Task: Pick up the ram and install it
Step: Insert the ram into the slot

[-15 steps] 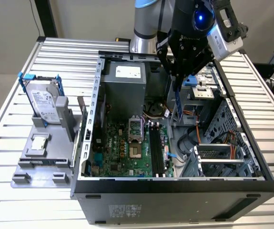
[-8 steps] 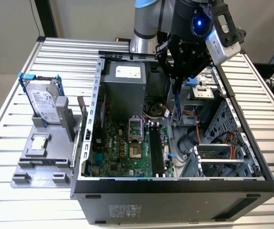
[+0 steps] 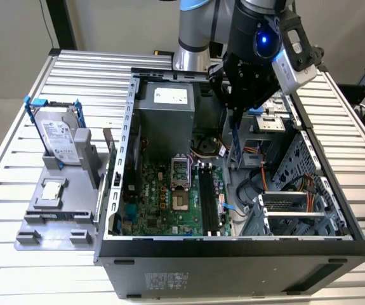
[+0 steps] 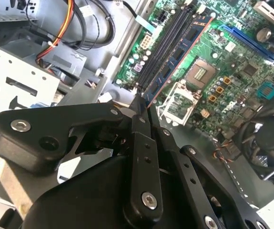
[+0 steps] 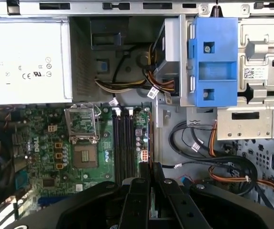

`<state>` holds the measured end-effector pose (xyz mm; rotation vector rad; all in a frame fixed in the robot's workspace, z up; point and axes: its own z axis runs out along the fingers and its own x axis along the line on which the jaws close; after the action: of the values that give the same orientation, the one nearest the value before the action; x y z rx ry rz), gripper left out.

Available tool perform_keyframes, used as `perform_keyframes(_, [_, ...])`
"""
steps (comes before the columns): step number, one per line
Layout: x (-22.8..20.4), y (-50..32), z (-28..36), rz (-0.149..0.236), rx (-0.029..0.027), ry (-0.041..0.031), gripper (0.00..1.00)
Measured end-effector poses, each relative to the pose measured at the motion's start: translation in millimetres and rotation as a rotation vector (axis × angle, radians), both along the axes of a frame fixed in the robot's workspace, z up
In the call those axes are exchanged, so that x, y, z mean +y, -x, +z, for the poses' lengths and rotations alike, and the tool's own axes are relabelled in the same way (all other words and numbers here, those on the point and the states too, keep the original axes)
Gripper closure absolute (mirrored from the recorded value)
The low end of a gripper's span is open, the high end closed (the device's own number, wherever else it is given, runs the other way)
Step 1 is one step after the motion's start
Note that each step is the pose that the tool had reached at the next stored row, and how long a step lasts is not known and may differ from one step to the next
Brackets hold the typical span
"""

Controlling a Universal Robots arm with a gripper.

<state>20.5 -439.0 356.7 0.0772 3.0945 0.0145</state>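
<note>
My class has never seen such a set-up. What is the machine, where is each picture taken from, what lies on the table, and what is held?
It is a robot arm with a pincer. The exterior view looks from off the arm at a slatted table bearing an open computer case and, on that view's left, a hard drive. Both wrist views come from cameras riding on the arm, looking into the case. The pincer is shut on the ram, a thin memory stick, above the motherboard, not yet in its black slots.

Exterior view overlooks the case [image 3: 233, 267]; both wrist views look closely onto its motherboard [image 4: 237, 67] [image 5: 36, 138].
</note>
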Motion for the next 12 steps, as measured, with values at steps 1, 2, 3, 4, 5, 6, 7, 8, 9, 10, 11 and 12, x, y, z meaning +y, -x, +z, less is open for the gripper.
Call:
perform_keyframes(1, [0.0, 0.0, -1.7, 0.0, 0.0, 0.0001, 1.0])
perform_keyframes(2, [0.0, -0.1, -3.6, 0.0, -0.0001, 0.0001, 1.0])
perform_keyframes(3, [0.1, -0.1, -5.4, 0.0, -0.0001, 0.0002, 1.0])
perform_keyframes(4, [0.2, -0.1, -7.1, 0.0, -0.0002, 0.0001, 1.0])
perform_keyframes(5, [0.2, -0.1, -8.3, 0.0, -0.0002, 0.0001, 1.0])
perform_keyframes(6, [0.2, -0.1, -9.3, 0.0, -0.0002, 0.0, 1.0])
perform_keyframes(7, [0.2, -0.1, -10.3, 0.0, -0.0002, 0.0, 1.0])
perform_keyframes(8, [0.2, 0.0, -10.9, 0.0, -0.0002, 0.0002, 1.0])
perform_keyframes(9, [0.2, 0.0, -11.0, 0.0, -0.0001, 0.0003, 1.0])
perform_keyframes(10, [0.2, 0.0, -11.1, 0.0, -0.0001, 0.0005, 1.0])
perform_keyframes(11, [0.2, 0.0, -11.2, 0.0, -0.0001, 0.0004, 1.0])
perform_keyframes(12, [0.2, -0.1, -11.5, 0.0, -0.0002, 0.0001, 1.0])
